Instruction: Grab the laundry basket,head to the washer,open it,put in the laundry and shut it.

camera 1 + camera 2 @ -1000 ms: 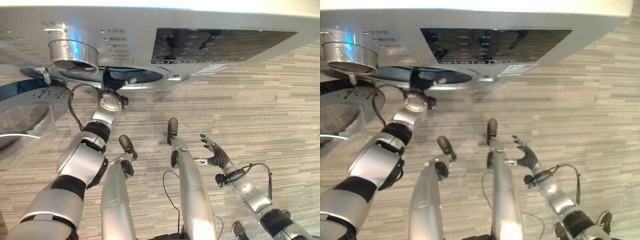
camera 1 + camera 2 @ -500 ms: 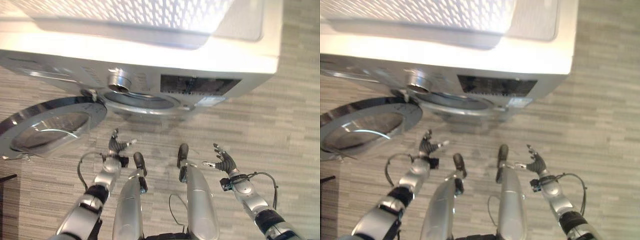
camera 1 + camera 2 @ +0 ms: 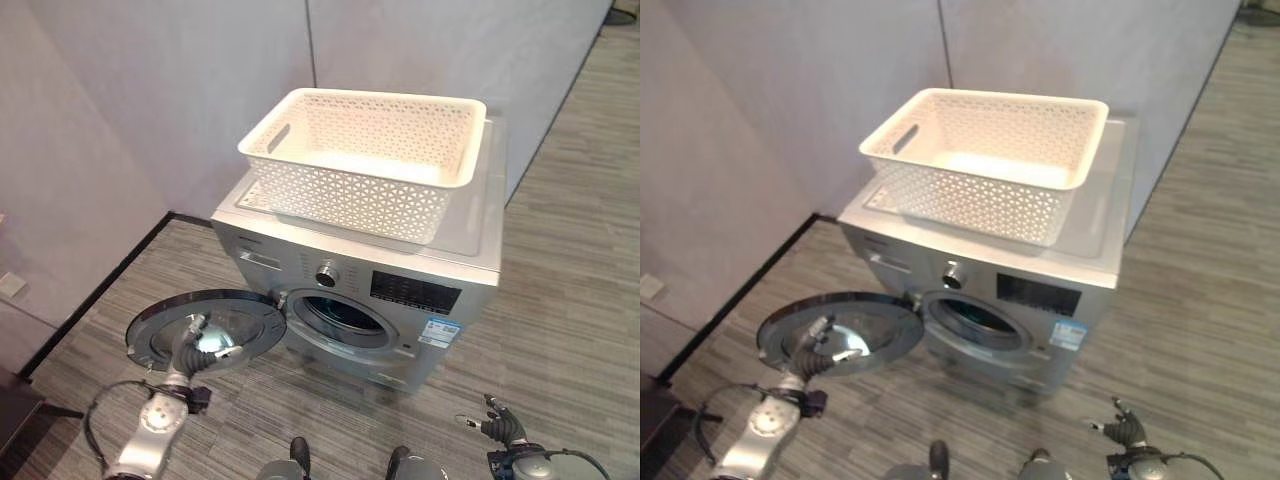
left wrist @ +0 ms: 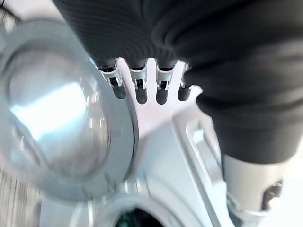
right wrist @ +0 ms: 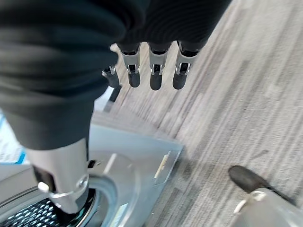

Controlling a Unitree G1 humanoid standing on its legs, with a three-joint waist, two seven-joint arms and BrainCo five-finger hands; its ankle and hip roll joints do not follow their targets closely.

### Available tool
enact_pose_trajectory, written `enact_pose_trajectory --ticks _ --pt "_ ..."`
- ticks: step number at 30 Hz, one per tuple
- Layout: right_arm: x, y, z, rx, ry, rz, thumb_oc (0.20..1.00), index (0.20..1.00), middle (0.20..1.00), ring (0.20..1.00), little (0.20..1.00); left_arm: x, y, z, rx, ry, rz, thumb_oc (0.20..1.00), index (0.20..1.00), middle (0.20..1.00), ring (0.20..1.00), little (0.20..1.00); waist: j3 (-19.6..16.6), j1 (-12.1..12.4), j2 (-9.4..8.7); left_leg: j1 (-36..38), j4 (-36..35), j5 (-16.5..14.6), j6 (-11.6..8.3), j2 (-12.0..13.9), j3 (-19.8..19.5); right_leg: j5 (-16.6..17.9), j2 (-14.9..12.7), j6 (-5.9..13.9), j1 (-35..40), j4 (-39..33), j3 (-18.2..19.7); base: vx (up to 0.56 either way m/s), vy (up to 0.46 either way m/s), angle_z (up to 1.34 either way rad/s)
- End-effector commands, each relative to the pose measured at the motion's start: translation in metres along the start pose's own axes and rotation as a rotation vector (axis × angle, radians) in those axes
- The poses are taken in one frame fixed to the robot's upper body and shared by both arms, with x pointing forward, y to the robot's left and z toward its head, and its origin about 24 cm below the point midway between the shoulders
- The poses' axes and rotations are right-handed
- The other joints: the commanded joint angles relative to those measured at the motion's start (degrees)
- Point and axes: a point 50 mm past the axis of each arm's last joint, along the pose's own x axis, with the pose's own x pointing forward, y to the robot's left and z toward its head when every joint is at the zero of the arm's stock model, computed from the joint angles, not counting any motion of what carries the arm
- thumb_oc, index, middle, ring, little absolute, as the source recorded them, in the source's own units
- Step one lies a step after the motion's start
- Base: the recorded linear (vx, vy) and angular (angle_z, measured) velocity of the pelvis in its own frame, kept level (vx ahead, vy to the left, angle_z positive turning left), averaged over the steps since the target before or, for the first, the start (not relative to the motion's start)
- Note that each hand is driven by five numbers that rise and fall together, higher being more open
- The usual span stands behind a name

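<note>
1. The white laundry basket (image 3: 365, 160) sits on top of the silver washer (image 3: 300, 270), with its near long side set back a little from the front edge. From the eye views the basket looks empty inside.
2. The washer's round door (image 3: 205, 330) is swung wide open to the robot's left, glass side up, and the dark drum opening (image 3: 340, 315) is exposed.
3. The left robot hand (image 3: 192, 347) hangs in front of the open door, near its rim, with fingers (image 4: 137, 90) straight and relaxed and nothing held between them; whether it touches the door cannot be told.
4. The right robot hand (image 3: 492, 427) is low at the right, over the grey plank floor (image 3: 560, 330) and well apart from the washer, its fingers (image 5: 154, 78) spread and empty.
5. Pale grey walls (image 3: 200, 80) stand behind the washer.
</note>
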Motion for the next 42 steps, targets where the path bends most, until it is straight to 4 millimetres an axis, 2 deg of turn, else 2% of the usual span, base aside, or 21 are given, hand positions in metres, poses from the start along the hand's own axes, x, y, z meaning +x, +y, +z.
enact_pose_trajectory --ticks 1,3,5,6,9,14,16,18,20,23,26,29,33,34,35,36,37,38,39,41,42 --pt "0.004 0.004 0.020 0.038 -0.079 0.040 1.000 1.000 1.000 1.000 1.000 0.029 0.034 0.049 0.114 -0.184 0.092 1.000 1.000 1.000 1.000 1.000 4.83 -3.00 -2.79 0.41 1.36 3.19 -4.15 2.81 8.06 8.98 -1.55 6.36 6.90 -14.23 -2.27 0.10 0.069 1.23" --pt "-0.001 0.007 0.008 0.042 -0.050 0.066 1.000 1.000 1.000 1.000 1.000 0.033 0.050 0.060 0.189 -0.207 0.130 1.000 1.000 1.000 1.000 1.000 3.80 -3.46 -3.24 1.21 0.66 3.88 -3.66 3.19 11.24 9.56 -1.91 6.22 7.42 -13.89 -4.11 0.08 0.059 1.03" --pt "-0.003 0.009 0.004 0.049 -0.037 0.083 1.000 1.000 1.000 1.000 1.000 0.035 0.064 0.065 0.241 -0.211 0.165 1.000 1.000 1.000 1.000 1.000 3.38 -3.47 -3.82 1.24 1.09 3.16 -3.29 2.56 11.32 9.66 -2.33 6.41 7.59 -13.60 -4.22 0.06 0.088 0.38" --pt "-0.001 0.013 0.008 0.056 -0.043 0.091 1.000 1.000 1.000 1.000 1.000 0.040 0.084 0.074 0.311 -0.212 0.237 1.000 1.000 1.000 1.000 1.000 3.76 -3.42 -4.55 0.55 2.29 2.00 -2.79 1.86 11.49 10.21 -3.24 6.83 6.99 -13.28 -3.55 0.02 0.132 0.11" --pt "0.001 0.015 0.015 0.071 -0.066 0.092 1.000 1.000 1.000 1.000 1.000 0.043 0.100 0.087 0.318 -0.239 0.314 1.000 1.000 1.000 1.000 1.000 4.59 -3.37 -5.26 -0.11 4.76 -0.75 -1.40 0.49 11.77 10.77 -4.50 7.20 6.01 -12.06 -1.16 0.01 0.148 -0.14" --pt "0.003 0.009 0.011 0.125 -0.040 0.022 1.000 1.000 1.000 1.000 1.000 0.034 0.090 0.078 0.088 -0.271 0.389 1.000 1.000 1.000 1.000 1.000 5.09 -3.71 -5.22 0.26 4.67 -3.59 0.90 -3.88 13.49 18.15 -8.76 10.05 4.77 -13.13 2.62 0.01 0.225 -0.30" --pt "0.003 0.006 0.008 0.124 -0.027 0.009 1.000 1.000 1.000 1.000 1.000 0.030 0.089 0.072 0.042 -0.266 0.410 1.000 1.000 1.000 1.000 1.000 4.97 -3.51 -4.53 0.46 4.27 -3.89 1.46 -4.09 15.03 17.54 -8.68 9.53 3.61 -12.55 2.16 0.02 0.176 -0.32" --pt "0.002 0.004 0.002 0.127 -0.007 0.001 1.000 1.000 1.000 1.000 1.000 0.025 0.090 0.065 0.040 -0.246 0.412 1.000 1.000 1.000 1.000 1.000 4.71 -3.28 -4.06 2.08 2.67 -4.54 1.55 -4.30 14.89 14.11 -6.50 9.48 3.83 -8.73 1.42 0.08 0.167 -0.46" --pt "0.001 0.000 -0.001 0.130 0.003 -0.010 1.000 1.000 1.000 1.000 1.000 0.021 0.093 0.061 0.053 -0.230 0.419 1.000 1.000 1.000 1.000 1.000 4.93 -3.60 -4.05 2.35 1.15 -2.28 2.15 -4.45 15.87 11.97 -3.08 7.77 2.47 -6.08 1.55 -0.04 0.097 -0.40" --pt "0.000 -0.004 -0.004 0.126 0.010 -0.013 1.000 1.000 1.000 1.000 1.000 0.018 0.098 0.056 0.070 -0.204 0.422 1.000 1.000 1.000 1.000 1.000 4.62 -3.48 -4.20 2.92 0.36 -2.26 2.43 -5.67 15.05 6.91 3.41 7.31 2.21 0.22 2.10 -0.03 0.079 -0.18" --pt "-0.003 -0.008 -0.006 0.122 0.012 -0.012 1.000 1.000 1.000 1.000 1.000 0.015 0.100 0.049 0.053 -0.179 0.424 1.000 1.000 1.000 1.000 1.000 4.35 -3.10 -5.91 1.17 1.36 -1.04 3.36 -7.73 15.60 6.56 9.48 6.17 3.99 -0.76 3.66 -0.09 0.009 0.01" --pt "-0.002 -0.008 -0.004 0.109 -0.001 -0.007 1.000 1.000 1.000 1.000 1.000 0.014 0.098 0.042 -0.004 -0.155 0.437 1.000 1.000 1.000 1.000 1.000 3.96 -1.91 -6.49 -0.18 1.75 0.69 2.32 -7.31 16.43 3.51 11.27 2.50 6.55 -8.37 4.78 -0.06 -0.050 -0.06" --pt "-0.001 -0.012 0.000 0.089 -0.012 -0.015 1.000 1.000 1.000 1.000 1.000 0.015 0.093 0.042 -0.030 -0.162 0.421 1.000 1.000 1.000 1.000 1.000 4.15 -1.42 -6.58 -2.98 4.25 0.49 1.86 -7.06 16.11 2.62 12.97 0.87 7.66 -12.81 7.57 -0.09 -0.053 -0.13" --pt "0.000 -0.019 0.005 0.057 -0.028 -0.026 1.000 1.000 1.000 1.000 1.000 0.020 0.087 0.050 -0.033 -0.189 0.401 1.000 1.000 1.000 1.000 1.000 5.99 -0.60 -6.84 -6.66 11.41 0.41 0.34 -7.02 13.18 2.57 12.54 -0.21 7.54 -13.30 8.24 -0.21 -0.035 -0.03" --pt "0.001 -0.023 0.009 0.043 -0.040 -0.031 1.000 1.000 1.000 1.000 1.000 0.023 0.085 0.054 -0.046 -0.202 0.399 1.000 1.000 1.000 1.000 1.000 6.93 -0.05 -6.94 -8.15 13.35 0.73 -0.94 -7.47 9.05 2.87 12.39 -0.37 7.13 -13.11 8.36 -0.21 -0.037 0.18" --pt "0.001 -0.023 0.010 0.043 -0.041 -0.032 1.000 1.000 1.000 1.000 1.000 0.023 0.085 0.054 -0.046 -0.203 0.399 1.000 1.000 1.000 1.000 1.000 6.83 -0.11 -6.90 -8.38 13.29 0.94 -0.93 -7.45 8.98 3.05 12.43 -0.42 6.93 -13.20 8.27 -0.12 0.016 0.17" --pt "0.001 -0.025 0.009 0.039 -0.038 -0.037 1.000 1.000 1.000 1.000 1.000 0.025 0.083 0.056 -0.050 -0.211 0.395 1.000 1.000 1.000 1.000 1.000 6.95 -0.33 -7.16 -8.32 13.39 0.01 -1.01 -6.90 7.43 3.22 11.86 -0.21 6.60 -13.00 7.75 -0.08 0.080 0.02" --pt "-0.002 -0.029 0.005 0.033 -0.029 -0.047 1.000 1.000 1.000 1.000 1.000 0.027 0.080 0.058 -0.043 -0.213 0.378 1.000 1.000 1.000 1.000 1.000 6.63 -1.61 -8.14 -6.89 14.18 -2.27 0.02 -3.60 8.14 3.40 9.86 0.26 6.52 -12.70 6.93 -0.07 0.118 -0.16" --pt "-0.003 -0.032 0.002 0.030 -0.020 -0.057 1.000 1.000 1.000 1.000 1.000 0.027 0.081 0.062 -0.040 -0.226 0.382 1.000 1.000 1.000 1.000 1.000 6.29 -1.84 -8.53 -6.58 14.94 -2.36 0.34 -2.10 6.47 3.67 8.91 0.34 6.49 -12.83 6.79 -0.03 0.145 -0.04" --pt "-0.006 -0.032 -0.003 0.031 -0.011 -0.059 1.000 1.000 1.000 1.000 1.000 0.028 0.082 0.064 -0.050 -0.236 0.393 1.000 1.000 1.000 1.000 1.000 5.50 -2.53 -8.95 -5.54 14.79 0.05 -0.02 2.27 3.14 4.10 7.22 0.58 6.03 -12.50 6.78 0.03 0.207 0.38" --pt "-0.009 -0.035 -0.006 0.035 -0.007 -0.067 1.000 1.000 1.000 1.000 1.000 0.027 0.086 0.066 -0.059 -0.243 0.407 1.000 1.000 1.000 1.000 1.000 4.77 -3.19 -8.24 -4.23 12.42 4.10 -1.46 5.19 0.05 3.86 6.97 0.61 5.35 -11.50 7.23 0.05 0.216 0.44"
